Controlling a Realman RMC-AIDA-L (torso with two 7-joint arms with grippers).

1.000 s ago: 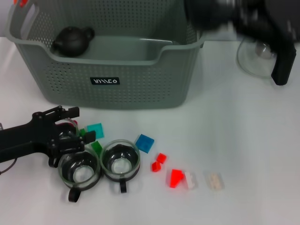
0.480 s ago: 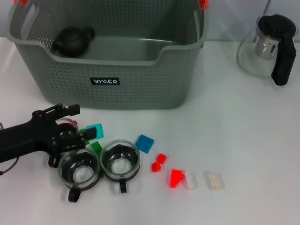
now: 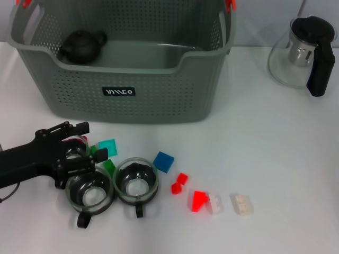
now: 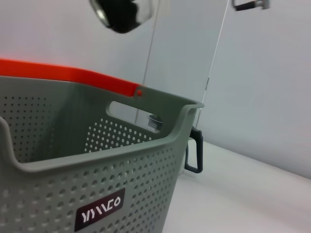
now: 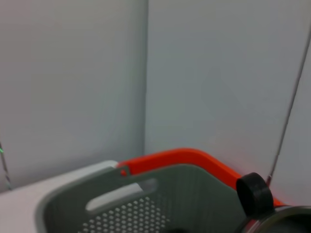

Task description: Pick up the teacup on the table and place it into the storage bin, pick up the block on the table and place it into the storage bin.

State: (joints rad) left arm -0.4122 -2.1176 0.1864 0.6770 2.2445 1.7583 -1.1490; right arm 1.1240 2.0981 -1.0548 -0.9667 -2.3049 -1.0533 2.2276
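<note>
Two glass teacups stand side by side near the front, one (image 3: pixel 90 193) just below my left gripper, the other (image 3: pixel 136 183) to its right. My left gripper (image 3: pixel 91 140) lies low at the front left, open. A curved glass rim (image 3: pixel 80 141) shows between its fingers; what it belongs to is unclear. A teal block (image 3: pixel 107 146) and a green block (image 3: pixel 109 166) lie by the fingertips. Blue (image 3: pixel 163 161), red (image 3: pixel 198 200) and pale (image 3: pixel 242 204) blocks lie further right. The storage bin (image 3: pixel 159 92) (image 4: pixel 97 189) stands behind. My right gripper is out of view.
A black teapot (image 3: pixel 82 45) sits inside the bin at its left end. A glass pot with a black handle (image 3: pixel 304 53) stands at the back right. Two small red blocks (image 3: pixel 179 183) lie between the blue block and the larger red one.
The right arm, a dark blur at the upper right one second ago, has left the head view. My left gripper has stayed where it was.
</note>
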